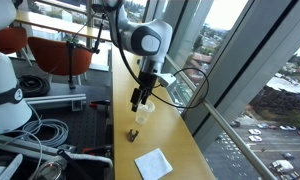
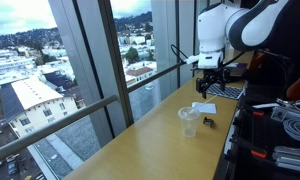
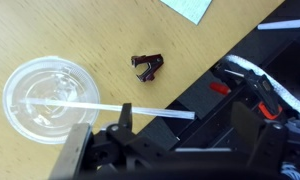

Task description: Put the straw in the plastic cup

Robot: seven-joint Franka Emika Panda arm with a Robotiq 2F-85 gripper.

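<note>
Straw (image 3: 140, 111) lies across the plastic cup (image 3: 20, 76), pincer (image 1: 140, 101) spread wide above

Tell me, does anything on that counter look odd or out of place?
A small dark staple remover lies loose on the counter beside the plastic cup. The straw slants out over the cup's rim.

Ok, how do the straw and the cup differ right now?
The straw is thin, white and opaque; the cup is wide, round and clear. The cup stands upright; the straw slants across its rim, one end over its mouth, the other well outside. Both are pale and unmarked.
</note>
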